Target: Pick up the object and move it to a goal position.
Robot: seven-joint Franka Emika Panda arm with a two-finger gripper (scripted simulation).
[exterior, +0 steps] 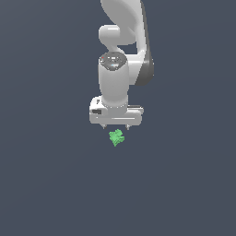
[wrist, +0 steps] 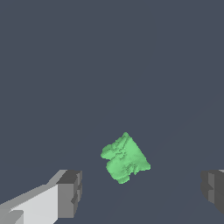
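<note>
- One small bright green object (exterior: 116,137) lies on the dark grey floor (exterior: 46,184), and you see it in the exterior view just below the gripper (exterior: 116,127), near the middle of the frame.
- Its outline is jagged and lumpy, and you can see it is much smaller than the white gripper body above it.
- You can read its shape best in the wrist view, where the object (wrist: 125,159) looks roughly blocky, only a little longer than wide, with its long axis running on a diagonal to the line between the fingers.
- You cannot make out any clear front or pointed end on it.
- Your gripper (wrist: 142,190) has its jaws spread wide, and the two dark finger pads (wrist: 70,192) stand well to either side of the green piece, touching nothing.
- You see the white arm (exterior: 122,41) rising from the gripper to the upper edge of the exterior view.
</note>
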